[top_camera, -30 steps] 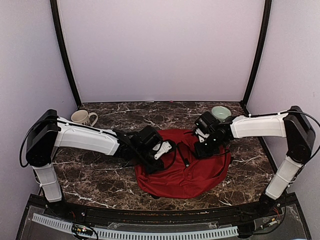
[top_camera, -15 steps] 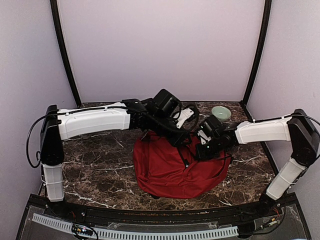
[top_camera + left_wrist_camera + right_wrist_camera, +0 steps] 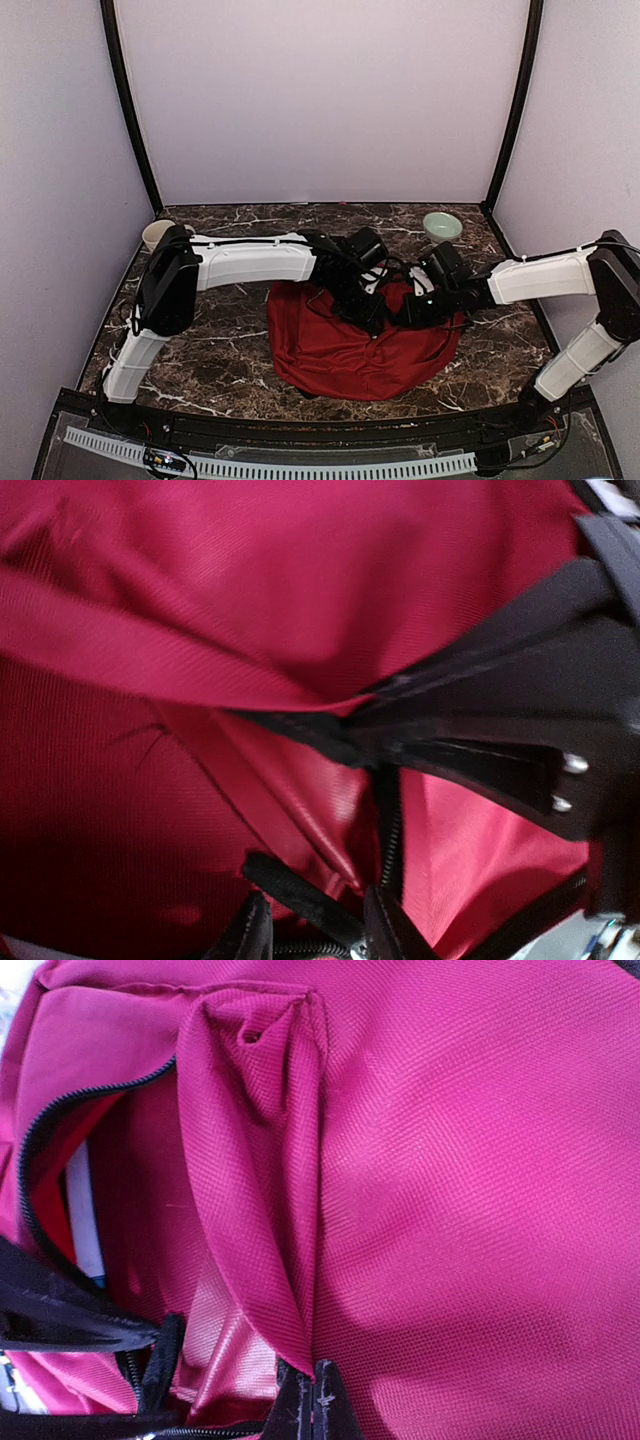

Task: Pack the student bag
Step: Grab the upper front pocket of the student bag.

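The student bag point(image 3: 350, 350) is a big red soft backpack lying flat on the marble table point(image 3: 210, 360). My left gripper point(image 3: 372, 305) is down on its upper middle. In the left wrist view its fingers point(image 3: 318, 925) stand apart, with a black zipper strap point(image 3: 300, 895) lying between them against red fabric point(image 3: 200, 600). My right gripper point(image 3: 415, 310) meets it from the right. It is shut point(image 3: 313, 1380) on the edge of a red fabric fold point(image 3: 260, 1190) of the bag. A pocket zip point(image 3: 60, 1150) gapes beside that fold, with something white point(image 3: 85, 1220) inside.
A cream mug point(image 3: 155, 235) stands at the back left, partly behind my left arm. A pale green bowl point(image 3: 442, 225) sits at the back right. Black frame posts point(image 3: 130, 110) rise at both back corners.
My left arm swung up from the bag's left edge, over its back, and came down on the upper middle. The right gripper shifted slightly nearer, still pinching fabric.
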Controlling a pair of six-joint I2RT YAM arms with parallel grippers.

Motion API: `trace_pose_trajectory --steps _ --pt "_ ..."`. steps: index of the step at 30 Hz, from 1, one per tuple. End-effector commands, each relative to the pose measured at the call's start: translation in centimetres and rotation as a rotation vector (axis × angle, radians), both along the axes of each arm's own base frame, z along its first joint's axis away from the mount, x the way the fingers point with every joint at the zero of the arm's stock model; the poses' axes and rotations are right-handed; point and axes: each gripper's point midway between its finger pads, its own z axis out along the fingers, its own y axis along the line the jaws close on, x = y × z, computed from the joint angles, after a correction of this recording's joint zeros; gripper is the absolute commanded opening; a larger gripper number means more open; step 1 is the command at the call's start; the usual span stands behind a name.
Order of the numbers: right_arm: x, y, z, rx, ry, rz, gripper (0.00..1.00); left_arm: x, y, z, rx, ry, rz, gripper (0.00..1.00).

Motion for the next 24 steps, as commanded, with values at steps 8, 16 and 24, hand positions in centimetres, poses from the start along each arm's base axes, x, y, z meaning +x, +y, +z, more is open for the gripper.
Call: trace_pose_trajectory --steps 8,16,24 --pt "-4.0 -1.8 -3.7 -0.006 0.159 0.087 0.00 -2.3 -0.1 -1.8 0.118 0.133 0.167 0.34" --pt "-3.7 -1.6 -3.0 0.028 0.161 0.116 0.00 -2.1 -0.9 -2.8 0.163 0.170 0.225 0.27" --pt "-2.1 -1.5 -1.9 0.074 0.163 0.088 0.00 -1.7 0.7 -2.4 0.221 0.138 0.264 0.08"
